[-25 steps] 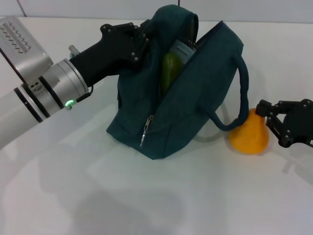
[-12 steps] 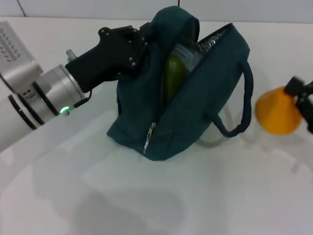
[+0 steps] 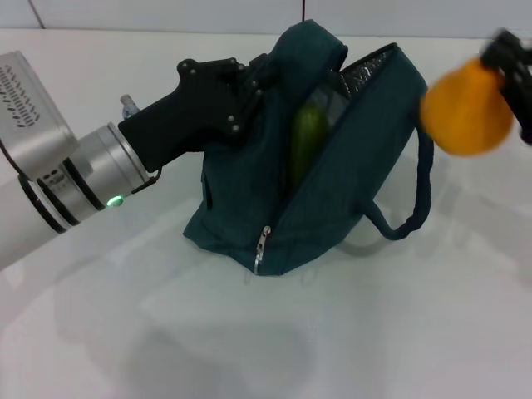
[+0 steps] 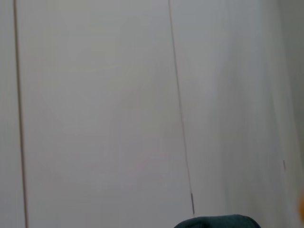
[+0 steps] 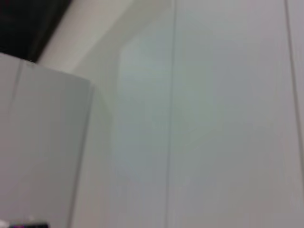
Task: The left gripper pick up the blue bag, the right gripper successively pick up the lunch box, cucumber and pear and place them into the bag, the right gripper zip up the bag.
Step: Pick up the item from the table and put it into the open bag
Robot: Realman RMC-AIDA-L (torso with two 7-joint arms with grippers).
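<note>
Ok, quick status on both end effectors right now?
Left end effector: shut on the blue bag, gripping its left top edge and holding it up.
Right end effector: shut on the pear, carried in the air beside the bag's opening.

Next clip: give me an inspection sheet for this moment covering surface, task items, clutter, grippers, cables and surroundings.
Surface: white table, bare in front of the bag.
Bag: on the table, top unzipped, mouth open, silvery lining showing.
Cucumber: standing inside the bag.
Lunch box: a pale edge shows behind the cucumber; cannot tell for certain.
Pear: in the air to the right of the bag's mouth, off the table.
Clutter: nothing seen.
Left gripper: at the bag's left top edge, holding it up.
Right gripper: at the frame's right edge, carrying the pear.
Cables: a thin black one at the left arm's wrist.
Surroundings: wrist views show mostly pale wall panels.
</note>
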